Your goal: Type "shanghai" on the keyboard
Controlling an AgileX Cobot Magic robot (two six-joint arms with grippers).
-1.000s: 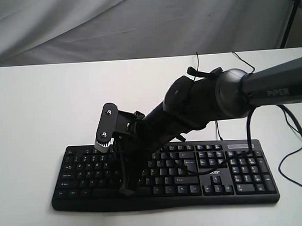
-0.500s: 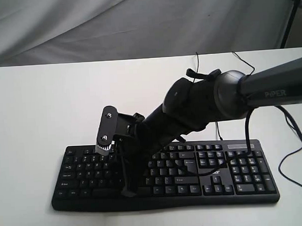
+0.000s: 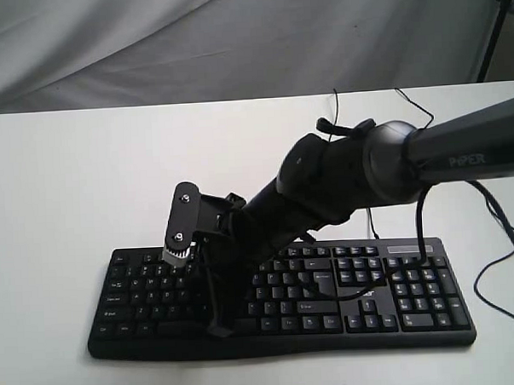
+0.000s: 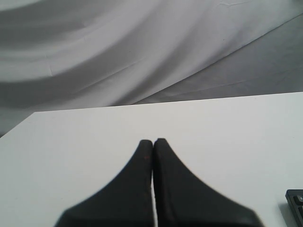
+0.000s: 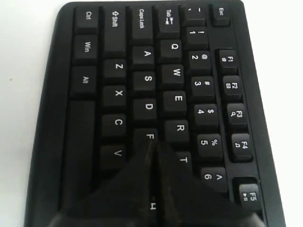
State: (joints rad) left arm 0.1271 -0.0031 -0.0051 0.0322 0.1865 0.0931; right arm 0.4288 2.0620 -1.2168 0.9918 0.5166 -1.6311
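The black keyboard (image 3: 398, 306) with white legends lies near the front edge of the white table (image 3: 69, 184). My right arm reaches across it toward its left half. The right gripper (image 3: 218, 327) is shut and points down onto the letter keys. In the right wrist view the shut right gripper (image 5: 154, 144) ends just past the F key (image 5: 149, 136) and covers the key beside it, while the H legend (image 5: 152, 206) shows in the slit between the fingers. The left gripper (image 4: 153, 141) is shut over bare table, holding nothing, with a keyboard corner (image 4: 296, 201) at the frame edge.
Loose black cables (image 3: 499, 267) hang from the right arm and trail on the table beside the keyboard's number pad end. A thin cable (image 3: 415, 105) lies behind the arm. Grey cloth (image 3: 233, 40) backs the table, and a black stand leg (image 3: 493, 29) stands at the far right.
The right gripper shifted slightly and dipped a little lower onto the keys between one second and half a second ago. Since then it has hardly moved.
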